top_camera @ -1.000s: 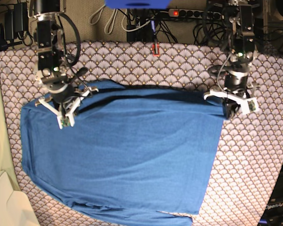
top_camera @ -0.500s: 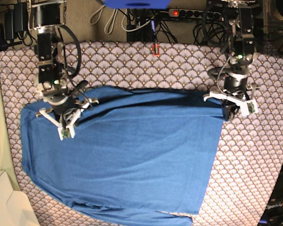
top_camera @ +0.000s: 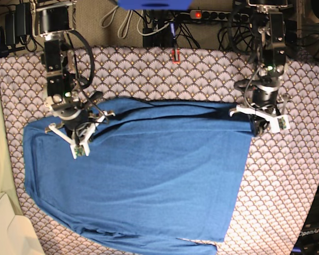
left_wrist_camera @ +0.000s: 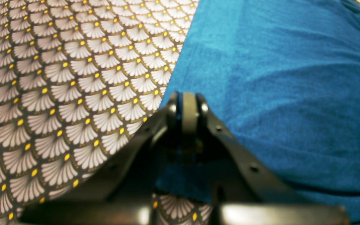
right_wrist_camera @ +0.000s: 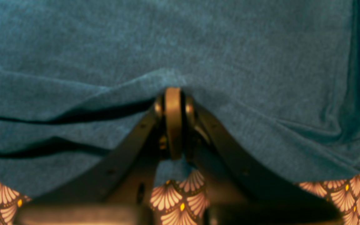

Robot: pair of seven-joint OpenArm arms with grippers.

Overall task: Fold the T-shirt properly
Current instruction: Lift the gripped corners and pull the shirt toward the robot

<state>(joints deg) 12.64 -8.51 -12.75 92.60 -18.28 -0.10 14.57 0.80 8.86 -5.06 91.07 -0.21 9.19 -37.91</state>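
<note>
**Both grippers pinching the blue T-shirt's top edge**

Across the middle of the scallop-patterned cloth (top_camera: 149,69) lies the T-shirt (top_camera: 143,175), a plain medium-blue knit spread mostly flat and reaching from the left side of the base view to past its centre, with its lower edge running off the bottom of the frame. Its far edge, the one nearest the arm bases, is lifted slightly and folded back on itself, leaving a dark shadowed crease along that side.

The right gripper (top_camera: 74,127), on the left of the base view, sits over the shirt's upper left part. In its wrist view, the right gripper (right_wrist_camera: 173,93) has its jaws clenched together on a raised ridge of blue fabric, which gathers into a peak at the tips, with creases running away to either side. Patterned cloth shows below the shirt's hem there.

The left gripper (top_camera: 258,119), on the right of the base view, stands at the shirt's upper right corner. From its wrist camera the left gripper (left_wrist_camera: 187,100) is likewise clamped shut, right at the boundary between blue fabric and patterned cloth; a sliver of blue appears between the pads, so it seems to be pinching the shirt's edge, though the blur at the tips makes this less than certain.
</note>
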